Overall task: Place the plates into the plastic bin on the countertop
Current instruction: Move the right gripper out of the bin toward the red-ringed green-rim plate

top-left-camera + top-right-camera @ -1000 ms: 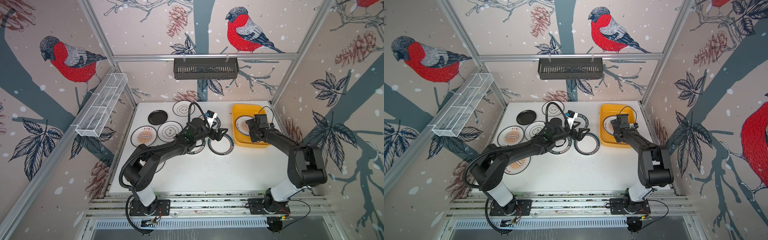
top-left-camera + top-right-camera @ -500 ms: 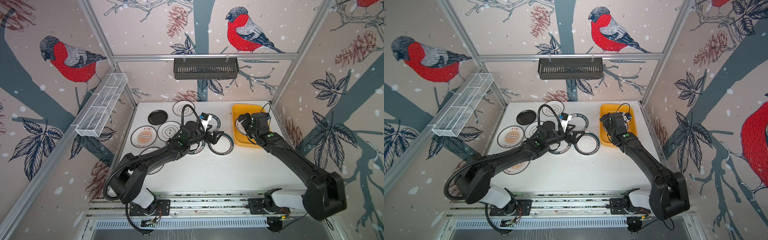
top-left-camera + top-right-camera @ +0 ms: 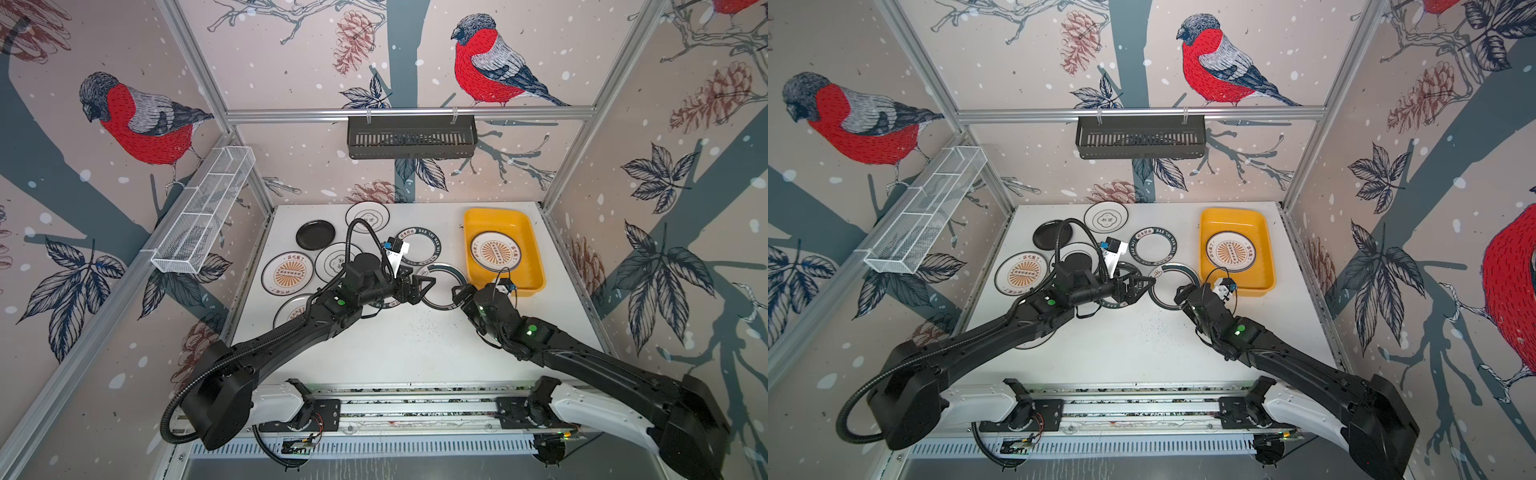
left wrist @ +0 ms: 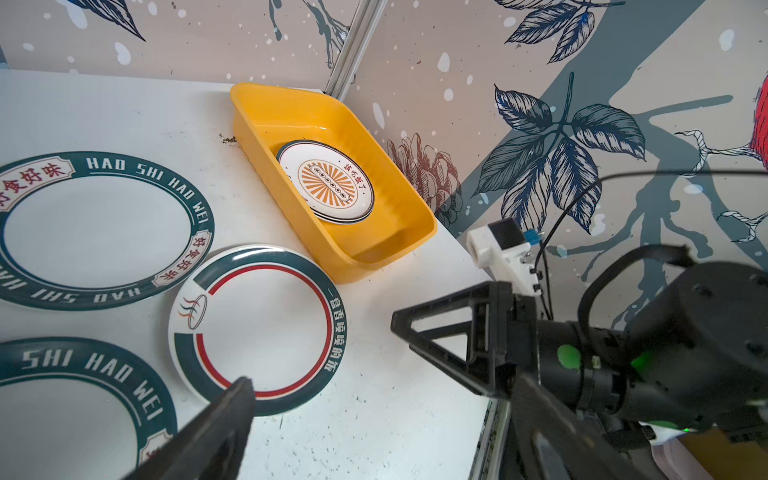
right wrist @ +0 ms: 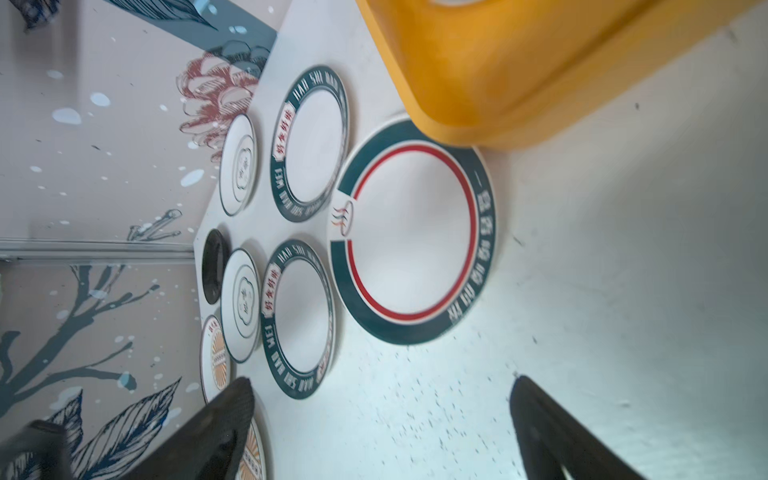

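Note:
The plastic bin (image 3: 536, 266) (image 3: 1264, 249) (image 4: 374, 137) is yellow and stands at the countertop's (image 3: 415, 345) back right. One sunburst plate (image 3: 494, 250) (image 4: 328, 187) lies in it. Several more plates lie left of it. The nearest has a green rim and a red ring (image 3: 442, 272) (image 4: 257, 328) (image 5: 415, 241). My left gripper (image 3: 428, 283) (image 4: 384, 415) is open at this plate's left edge and holds nothing. My right gripper (image 3: 460, 297) (image 5: 382, 415) is open and empty at its near right edge, beside the bin's front corner.
Lettered-rim plates (image 3: 417, 245) (image 5: 316, 141), emblem plates (image 3: 368, 217), a black plate (image 3: 316, 235) and sunburst plates (image 3: 286, 273) fill the left and back. A black slotted basket (image 3: 411, 137) hangs on the back rail. A white wire rack (image 3: 203, 216) hangs on the left wall.
My right gripper has come back from over the bin to the red-ring plate's near edge, still empty. The left gripper has shifted slightly nearer.

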{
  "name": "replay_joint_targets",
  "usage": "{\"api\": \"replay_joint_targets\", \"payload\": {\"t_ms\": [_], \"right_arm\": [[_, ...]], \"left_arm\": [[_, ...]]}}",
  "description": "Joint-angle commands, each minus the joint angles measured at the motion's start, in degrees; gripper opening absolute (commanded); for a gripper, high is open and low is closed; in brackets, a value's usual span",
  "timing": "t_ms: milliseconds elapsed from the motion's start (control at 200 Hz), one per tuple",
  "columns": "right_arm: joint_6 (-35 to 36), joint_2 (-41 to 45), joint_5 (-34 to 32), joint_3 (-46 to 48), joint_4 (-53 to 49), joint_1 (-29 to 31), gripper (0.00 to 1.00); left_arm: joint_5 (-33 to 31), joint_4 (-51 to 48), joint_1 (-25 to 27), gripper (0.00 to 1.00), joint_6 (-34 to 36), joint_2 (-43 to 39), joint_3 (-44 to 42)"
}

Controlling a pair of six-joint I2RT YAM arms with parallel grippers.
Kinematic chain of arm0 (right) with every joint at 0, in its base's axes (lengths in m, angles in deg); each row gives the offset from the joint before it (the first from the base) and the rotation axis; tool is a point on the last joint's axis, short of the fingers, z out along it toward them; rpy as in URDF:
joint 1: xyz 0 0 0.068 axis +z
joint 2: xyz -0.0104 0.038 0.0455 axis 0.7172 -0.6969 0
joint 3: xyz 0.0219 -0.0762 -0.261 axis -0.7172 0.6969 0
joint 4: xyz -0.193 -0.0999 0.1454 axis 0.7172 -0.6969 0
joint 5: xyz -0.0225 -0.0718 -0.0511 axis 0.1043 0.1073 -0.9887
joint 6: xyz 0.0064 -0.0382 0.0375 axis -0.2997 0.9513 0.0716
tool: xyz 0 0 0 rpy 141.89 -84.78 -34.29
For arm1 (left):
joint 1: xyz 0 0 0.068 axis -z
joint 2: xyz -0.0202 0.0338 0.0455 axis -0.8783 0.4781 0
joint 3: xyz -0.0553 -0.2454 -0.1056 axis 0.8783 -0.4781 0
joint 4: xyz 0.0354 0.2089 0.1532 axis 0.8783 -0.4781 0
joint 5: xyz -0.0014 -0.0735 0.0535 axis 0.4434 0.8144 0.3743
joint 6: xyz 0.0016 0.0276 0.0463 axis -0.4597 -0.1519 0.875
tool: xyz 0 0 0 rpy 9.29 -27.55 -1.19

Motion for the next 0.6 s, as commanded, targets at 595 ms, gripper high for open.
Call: {"api": "replay_joint_targets", "payload": {"t_ms": [595], "right_arm": [[-12.3, -6.0, -3.2, 12.7, 20.2, -0.6, 0.81]], "left_arm": [[-2.3, 5.1, 0.0, 0.96, -2.1, -1.4, -2.7]]}}
